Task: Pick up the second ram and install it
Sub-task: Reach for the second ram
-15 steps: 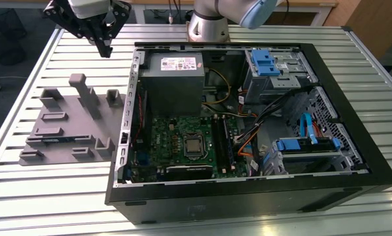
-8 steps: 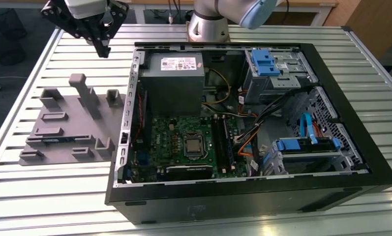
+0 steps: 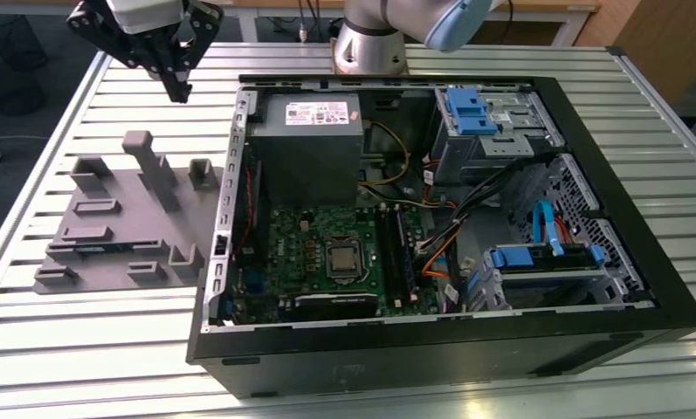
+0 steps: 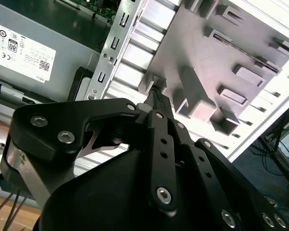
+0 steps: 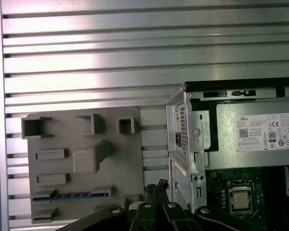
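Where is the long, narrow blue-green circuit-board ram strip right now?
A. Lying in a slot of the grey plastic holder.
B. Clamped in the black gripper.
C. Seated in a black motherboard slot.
A: in the first wrist view the blue-green ram strip lies in the grey plastic holder, apart from the black gripper.

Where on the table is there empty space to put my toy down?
The table is bare between the gray holder and its edge at the exterior view's bottom. It is also bare beyond the holder, near the gripper. The computer case is packed full inside.
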Robot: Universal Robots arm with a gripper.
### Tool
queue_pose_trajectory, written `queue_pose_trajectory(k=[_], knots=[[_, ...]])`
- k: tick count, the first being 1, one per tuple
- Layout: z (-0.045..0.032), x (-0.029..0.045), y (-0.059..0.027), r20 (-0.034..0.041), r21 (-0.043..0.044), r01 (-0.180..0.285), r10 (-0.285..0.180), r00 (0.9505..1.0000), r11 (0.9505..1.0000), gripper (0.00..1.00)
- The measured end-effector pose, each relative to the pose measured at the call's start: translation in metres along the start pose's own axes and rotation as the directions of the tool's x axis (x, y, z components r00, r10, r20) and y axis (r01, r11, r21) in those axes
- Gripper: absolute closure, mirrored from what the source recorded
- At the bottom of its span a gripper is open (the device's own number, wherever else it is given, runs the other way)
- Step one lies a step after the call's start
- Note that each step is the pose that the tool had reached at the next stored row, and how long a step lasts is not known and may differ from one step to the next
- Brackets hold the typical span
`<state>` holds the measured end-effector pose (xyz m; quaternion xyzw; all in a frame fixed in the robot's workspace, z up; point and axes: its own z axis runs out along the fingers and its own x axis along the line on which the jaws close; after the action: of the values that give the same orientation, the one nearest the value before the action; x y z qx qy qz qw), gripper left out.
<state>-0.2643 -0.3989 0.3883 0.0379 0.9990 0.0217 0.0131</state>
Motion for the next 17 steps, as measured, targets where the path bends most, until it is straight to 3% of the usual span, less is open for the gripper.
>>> queue_pose_trajectory(k=[17], knots=[[0.0001, 0.0102, -0.0008, 0.0, 0.0, 0.0, 0.0, 1.0, 1.0, 0.87]])
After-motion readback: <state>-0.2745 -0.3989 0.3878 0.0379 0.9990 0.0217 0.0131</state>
